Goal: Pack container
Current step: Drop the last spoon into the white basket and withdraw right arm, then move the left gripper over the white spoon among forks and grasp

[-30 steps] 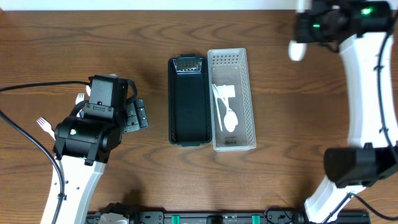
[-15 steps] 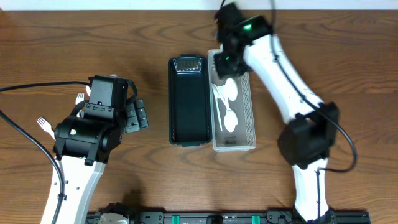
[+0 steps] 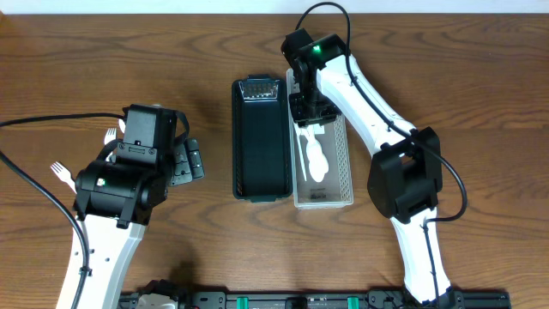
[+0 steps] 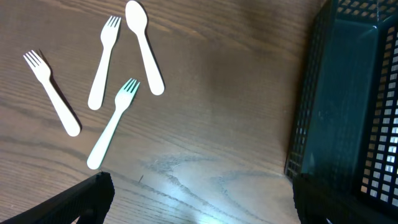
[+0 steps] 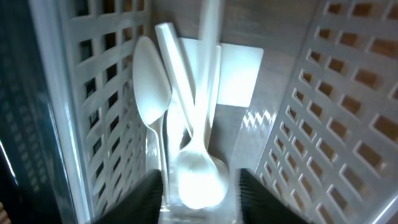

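Down inside the white basket (image 3: 344,168), right claw (image 5: 199,200) half-parted around a white spoon (image 5: 198,176) atop other cutlery (image 5: 152,81); left claw (image 4: 200,194) spread wide above tabletop (image 4: 217,93), near loose forks (image 4: 102,59) and black basket (image 3: 258,142).

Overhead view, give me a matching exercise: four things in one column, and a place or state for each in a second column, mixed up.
Things:
1. black basket
2. white basket
3. forks
4. left gripper

Places or states:
A. open, above the table
B. holds white spoons
C. lying loose on the table
D. no cutlery visible inside

Pairs: 1-D, 2-B, 3-C, 4-A
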`<state>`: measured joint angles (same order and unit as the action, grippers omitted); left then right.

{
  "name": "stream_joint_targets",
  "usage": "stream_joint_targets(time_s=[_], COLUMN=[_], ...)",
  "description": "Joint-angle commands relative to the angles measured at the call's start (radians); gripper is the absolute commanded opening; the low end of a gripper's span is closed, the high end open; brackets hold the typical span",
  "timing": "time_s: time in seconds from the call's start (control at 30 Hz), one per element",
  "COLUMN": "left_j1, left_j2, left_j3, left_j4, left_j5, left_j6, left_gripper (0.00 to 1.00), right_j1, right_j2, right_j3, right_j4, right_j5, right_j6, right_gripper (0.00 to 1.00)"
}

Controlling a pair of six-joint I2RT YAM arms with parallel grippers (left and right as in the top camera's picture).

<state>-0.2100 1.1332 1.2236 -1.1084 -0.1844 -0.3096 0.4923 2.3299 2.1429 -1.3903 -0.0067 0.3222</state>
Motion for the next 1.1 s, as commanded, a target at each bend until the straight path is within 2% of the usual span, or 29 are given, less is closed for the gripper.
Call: stream_joint_targets(time_s=[0.0,0.1,0.27,0.4,0.5,0.63,0.8,1.07], left_j1=[0.002,0.002,0.056,0.202,0.327,0.425,0.450,0.451], left_j2=[-0.008,-0.015,0.008,0.085,0.183,0.341,0.544,0.739], left_j3=[0.024,0.057,0.160,0.217,0.229,0.228,0.228,0.228], left_j4=[-0.006,-0.020,-0.045,-0.030,0.004,0.061,0.127,0.204], left_j5=[-0.011,-0.011,-0.012,-0.012,-0.008,0.059,0.080,0.161], left_j6=[0.032,0.039,0.039,0.042,0.043,0.051,0.045,0.045], left_gripper=[0.95,0.95,0.95,0.95,0.95,0.95,0.95,0.95], right_j1=[-0.018,-0.051,-0.129,-0.217,-0.294,-0.375,-0.428,-0.441], right_j2=[-0.046,-0.103,-0.226,-0.333,-0.398,-0.441,-0.434,-0.433], right_j3=[0.004,0.009,0.053,0.071,0.071,0.071,0.068,0.068], right_j4=[0.003,0.023,0.037,0.036,0.018,-0.032,-0.085,-0.094], right_j5=[0.011,0.010,0.011,0.011,0.010,0.010,0.011,0.011], right_j6=[-0.035,-0.060,-0.130,-0.156,-0.163,-0.180,-0.209,-0.234], right_gripper=[0.54,0.60,0.62,0.71,0.73,0.72,0.73,0.72])
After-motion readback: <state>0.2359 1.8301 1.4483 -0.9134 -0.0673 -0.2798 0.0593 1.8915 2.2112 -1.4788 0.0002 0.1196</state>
